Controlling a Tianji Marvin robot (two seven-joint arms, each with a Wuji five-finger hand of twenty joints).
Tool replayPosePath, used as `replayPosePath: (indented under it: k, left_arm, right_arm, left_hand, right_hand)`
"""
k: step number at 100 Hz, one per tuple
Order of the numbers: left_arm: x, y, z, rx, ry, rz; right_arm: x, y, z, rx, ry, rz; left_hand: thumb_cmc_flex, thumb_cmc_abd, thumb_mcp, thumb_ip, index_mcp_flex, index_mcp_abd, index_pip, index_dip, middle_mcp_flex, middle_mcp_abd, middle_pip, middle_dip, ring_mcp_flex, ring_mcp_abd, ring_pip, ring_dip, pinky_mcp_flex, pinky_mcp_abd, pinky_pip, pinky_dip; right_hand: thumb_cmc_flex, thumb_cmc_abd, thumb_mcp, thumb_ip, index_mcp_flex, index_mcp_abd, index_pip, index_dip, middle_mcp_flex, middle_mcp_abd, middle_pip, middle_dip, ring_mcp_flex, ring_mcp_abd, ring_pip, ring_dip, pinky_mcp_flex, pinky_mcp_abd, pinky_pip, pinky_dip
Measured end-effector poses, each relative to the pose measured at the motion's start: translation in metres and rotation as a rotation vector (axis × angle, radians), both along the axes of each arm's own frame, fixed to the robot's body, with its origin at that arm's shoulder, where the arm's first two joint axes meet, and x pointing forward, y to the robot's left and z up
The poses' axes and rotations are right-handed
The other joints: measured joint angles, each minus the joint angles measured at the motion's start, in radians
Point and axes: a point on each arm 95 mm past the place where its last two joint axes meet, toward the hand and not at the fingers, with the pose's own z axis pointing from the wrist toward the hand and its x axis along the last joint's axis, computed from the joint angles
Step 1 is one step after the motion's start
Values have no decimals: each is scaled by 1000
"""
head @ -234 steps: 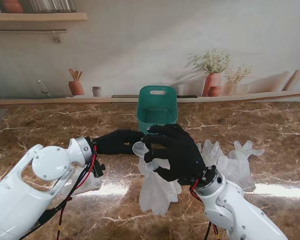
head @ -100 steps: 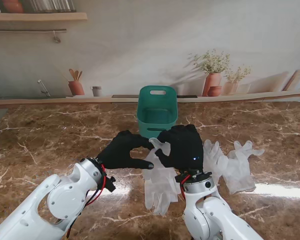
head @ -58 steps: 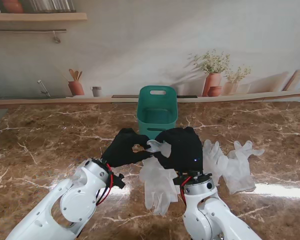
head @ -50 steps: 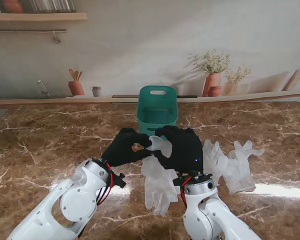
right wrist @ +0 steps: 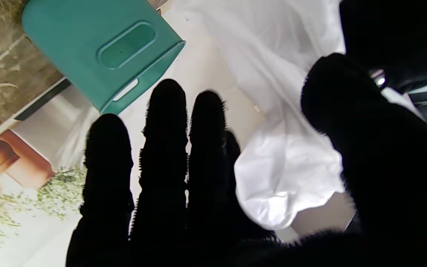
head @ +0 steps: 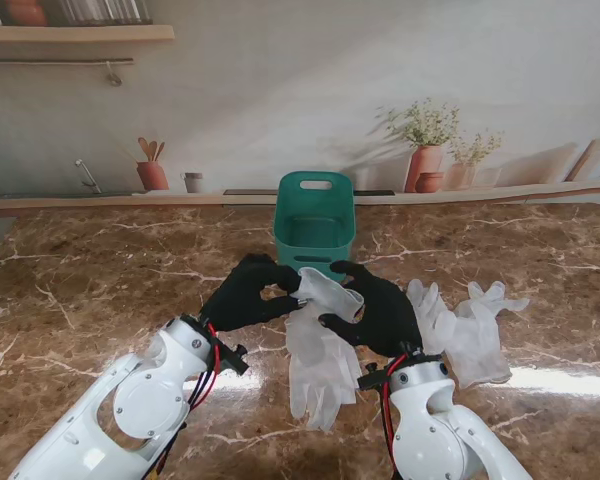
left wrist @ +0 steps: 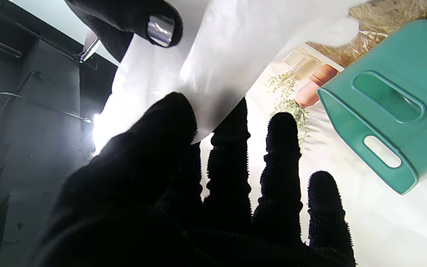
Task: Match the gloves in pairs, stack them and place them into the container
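Observation:
A pair of white translucent gloves (head: pixel 316 350) hangs fingers-down just above the marble table, in front of the teal container (head: pixel 315 222). My left hand (head: pixel 248 292) pinches the cuff at its left edge; in the left wrist view the thumb and forefinger close on the white glove (left wrist: pixel 217 55). My right hand (head: pixel 382 306) is at the cuff's right side with fingers straight and thumb spread. In the right wrist view the glove (right wrist: pixel 284 148) lies loosely in the gap between thumb and fingers. The container (right wrist: pixel 98 48) shows beyond the fingers.
Two more white gloves (head: pixel 465 320) lie flat on the table to the right of my right hand. A ledge with painted pots (head: pixel 425 165) runs along the back wall behind the container (left wrist: pixel 391 107).
My right hand has shifted right and its fingers have closed a little around the cuff. The left hand has kept its pinch, and the cuff has spread wider between the hands.

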Motion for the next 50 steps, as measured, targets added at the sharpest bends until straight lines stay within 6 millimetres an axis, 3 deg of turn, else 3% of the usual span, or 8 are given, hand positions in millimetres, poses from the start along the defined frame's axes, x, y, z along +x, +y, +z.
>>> replayPosePath:
  k: [9,10,15,23,29,30,35,50]
  left_arm:
    - [1,2,1,8,-6,6]
    - [1,2,1,9,-6,7]
    - [1,3,0,13,-7,7]
    - [1,4,0,25,-10,9]
    - [1,5,-1,34,-11,12]
    - [1,5,-1,36,-11,12]
    - [1,6,-2,41,-9,14]
    - [0,8,-5,55,6,16]
  right_arm:
    - [-2,-3,1,87,49,21]
    - [-2,-3,1,96,55,28]
    - [-4,-3,3,106,67,50]
    - [-6,-2,5,107,67,63]
    - [-8,-3,5,132,68,72]
    - [-8,-3,5,138,69,75]
    - [-9,-3,6,162,72,88]
    - [-13,-3,9,229,60,126]
  left_hand:
    - [0,0,0,0,0,0,0,-1,0,0,0,0,0,0,0,0,0,0,-1,0]
    - [0,0,0,0,0,0,0,-1,0,0,0,0,0,0,0,0,0,0,-1,0]
    - [0,0,0,0,0,0,0,-2,0,-2,0,0,0,0,0,0,0,0,-1,0]
    - [0,0,0,0,0,0,0,-4,0,-8,0,0,0,0,0,0,0,0,-2,0]
    - [0,0,0,0,0,0,0,-9,0,-8,0,0,0,0,0,0,0,0,-2,0]
    - [0,0,0,0,0,0,0,-12,0,-8,0,0,0,0,0,0,0,0,-2,0]
    - [0,0,0,0,0,0,0,-14,0,-8,0,0,0,0,0,0,0,0,-9,0]
    - [0,1,0,0,0,0,0,-15,0,-8,-13,0,0,0,0,0,0,0,-15,-1]
  right_hand:
    - [6,-19,0,0,224,-124,193,37,167,-35,104,183,60,-17,204,81,35,25,70,45]
    - [18,-24,0,-25,250,-155,244,48,178,-41,114,220,60,-19,224,85,35,26,70,46]
    - [48,-36,-17,-95,285,-256,411,46,190,-53,114,288,58,-24,239,105,26,26,69,46]
    - [85,-35,-41,-111,297,-351,523,59,157,-59,72,335,-26,-24,201,106,-49,26,42,46]
    - [88,-27,-44,-111,334,-367,539,65,76,-59,-49,299,-144,-24,120,106,-103,11,14,56]
    - [95,-24,-44,-111,347,-367,548,65,42,-55,-99,268,-184,-24,89,106,-120,6,3,57]
    - [96,-19,-51,-111,348,-368,556,65,16,-48,-162,193,-235,-24,27,94,-141,-4,-10,70]
    - [96,30,-54,-111,353,-368,559,65,43,-23,-257,36,-203,-10,-188,-69,-139,-12,-49,73]
